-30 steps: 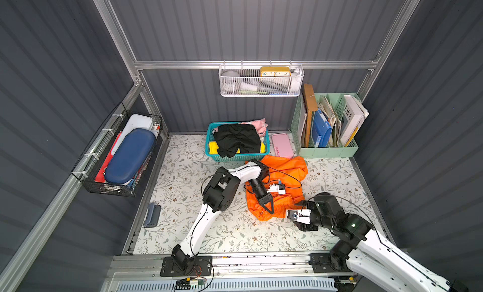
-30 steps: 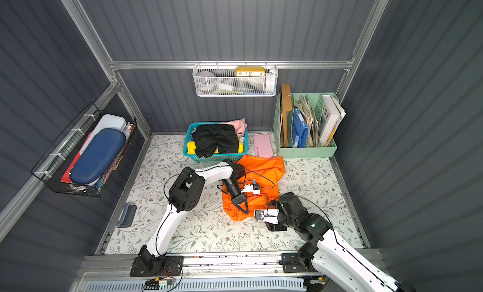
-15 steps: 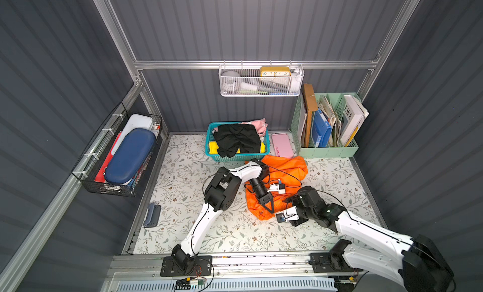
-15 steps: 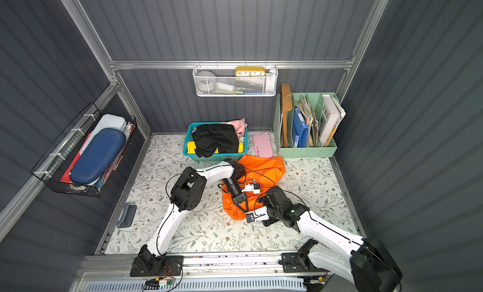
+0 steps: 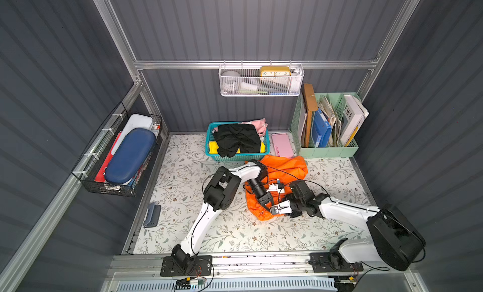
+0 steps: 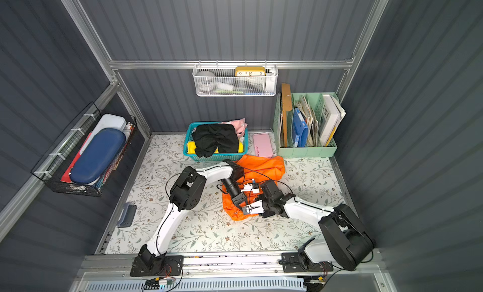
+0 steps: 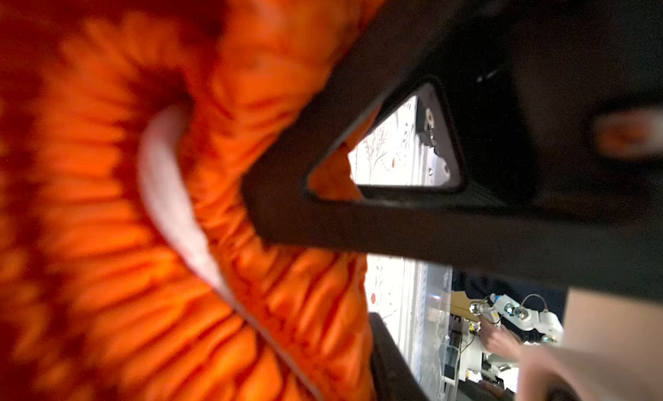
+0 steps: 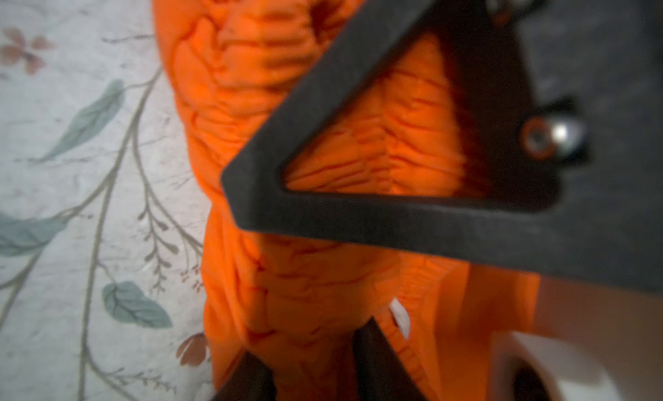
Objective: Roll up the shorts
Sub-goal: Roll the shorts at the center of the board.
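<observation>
We see the orange shorts crumpled on the bench, a little right of centre and just near of the basket. Their far part lies looser, and their near end is bunched into a lump. Both tools meet at that near end.

The left tool comes down onto the shorts from the far side. In its wrist view the gathered waistband, with a white label, fills the picture. Cloth sits between the upper finger and the lower one. The jaws stand somewhat apart, and we cannot tell whether they pinch the cloth or only straddle it.

The right tool reaches in from the right, low over the bench. Its wrist view shows a thick fold of the shorts squeezed between its fingers, so we take it to be clamped on the cloth.

The black shorts lie heaped in the basket at the far middle of the bench. They rest on a yellow cloth, with a pink cloth at the far right corner. Right of the basket lie a pink case and then a green file rack. A blue clip rests at the left edge of the bench.
</observation>
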You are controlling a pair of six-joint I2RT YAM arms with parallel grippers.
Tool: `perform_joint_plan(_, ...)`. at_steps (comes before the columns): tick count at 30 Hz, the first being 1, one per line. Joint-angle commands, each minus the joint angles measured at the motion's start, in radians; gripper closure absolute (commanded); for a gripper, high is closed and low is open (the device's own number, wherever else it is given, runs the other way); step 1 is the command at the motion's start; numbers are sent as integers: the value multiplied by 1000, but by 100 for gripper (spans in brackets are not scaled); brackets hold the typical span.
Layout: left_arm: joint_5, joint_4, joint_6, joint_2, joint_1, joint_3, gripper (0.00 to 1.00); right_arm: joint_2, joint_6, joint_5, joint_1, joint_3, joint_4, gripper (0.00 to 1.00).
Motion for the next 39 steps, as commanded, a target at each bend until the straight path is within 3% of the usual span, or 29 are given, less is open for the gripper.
perform_joint_plan(1,-79,52,16,-24,0,-71,56,56,35,-26,-10,14,-63,100)
perform_joint_plan(6,-144,229,-76,-190,17,-204,21,22,83,-50,-19,30,-117,100)
perform_joint_plan(7,-152,259,-89,-227,22,-227,4,14,91,-57,-23,37,-143,100)
perform_joint_plan(8,-163,294,-105,-273,29,-256,1,1,105,-58,-27,40,-160,100)
perform_joint_plan(16,-232,546,-219,-620,118,-481,0,-23,200,-167,-58,65,-257,100)
perform_joint_plan(21,-377,745,-288,-838,163,-666,0,2,285,-257,-80,147,-350,100)
perform_joint_plan(27,-566,1012,-212,-1031,154,-827,0,137,369,-484,-140,352,-644,100)
perform_joint_plan(33,-695,1176,-54,-1119,34,-927,1,238,384,-547,-167,528,-862,100)
perform_joint_plan(39,-837,1284,88,-1023,-159,-962,1,328,528,-610,-184,651,-972,100)
